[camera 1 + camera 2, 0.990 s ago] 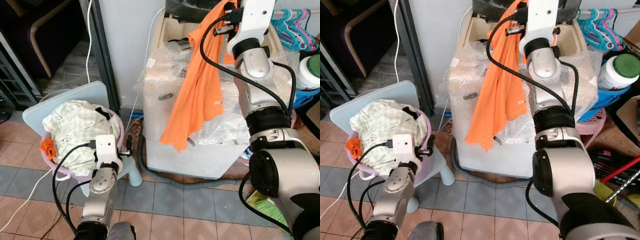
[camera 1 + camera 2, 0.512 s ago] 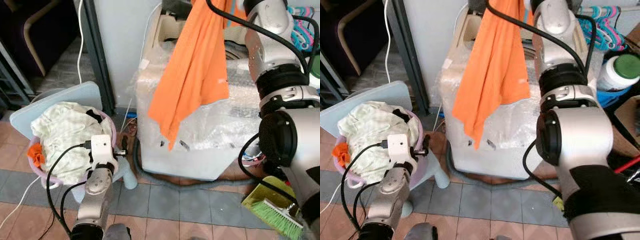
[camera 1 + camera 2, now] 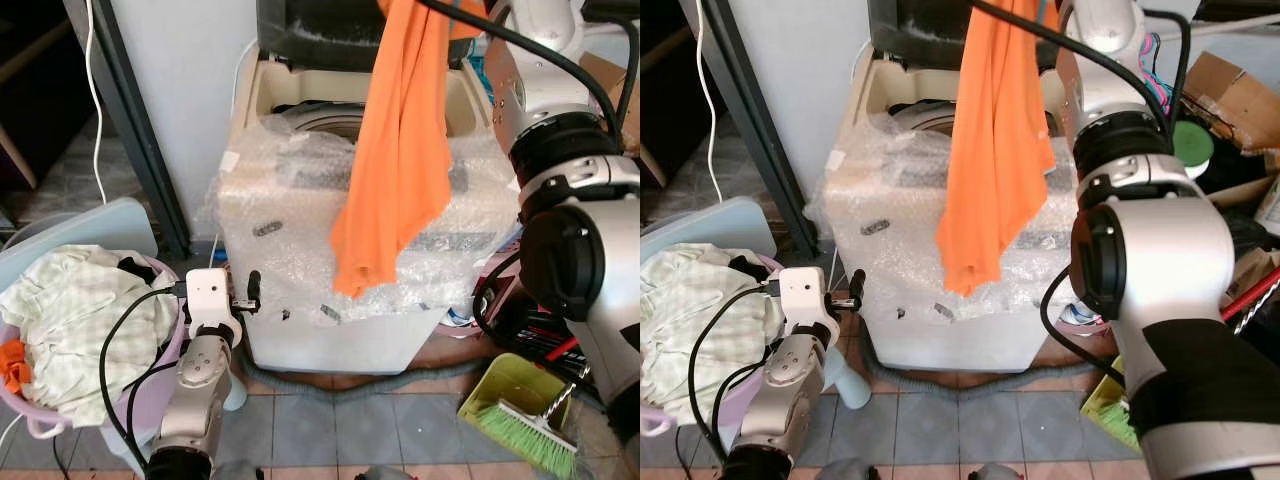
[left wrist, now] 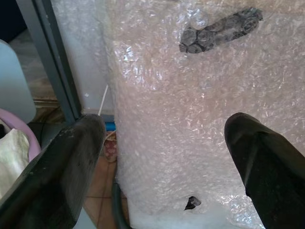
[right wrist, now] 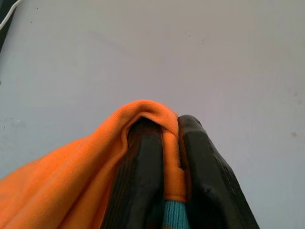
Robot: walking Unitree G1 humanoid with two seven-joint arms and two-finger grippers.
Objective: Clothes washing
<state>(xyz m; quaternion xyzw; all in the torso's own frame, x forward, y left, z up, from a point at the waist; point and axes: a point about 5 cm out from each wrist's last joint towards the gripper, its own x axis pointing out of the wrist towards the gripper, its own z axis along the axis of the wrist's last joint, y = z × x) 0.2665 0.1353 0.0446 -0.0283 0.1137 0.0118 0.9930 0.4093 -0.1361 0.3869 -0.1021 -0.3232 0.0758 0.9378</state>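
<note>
The long orange cloth garment (image 3: 395,170) hangs down the upper middle of the frame, draped over the front of the bubble-wrapped white top-loading washing machine (image 3: 300,250). The right gripper (image 5: 169,157) pinches its top fold tight between closed fingers. To load it well, I judge the hem must lift over the tub's rim before release. At lower left, the left gripper (image 4: 162,157) idles with fingers apart beside the pink laundry basket (image 3: 165,360).
</note>
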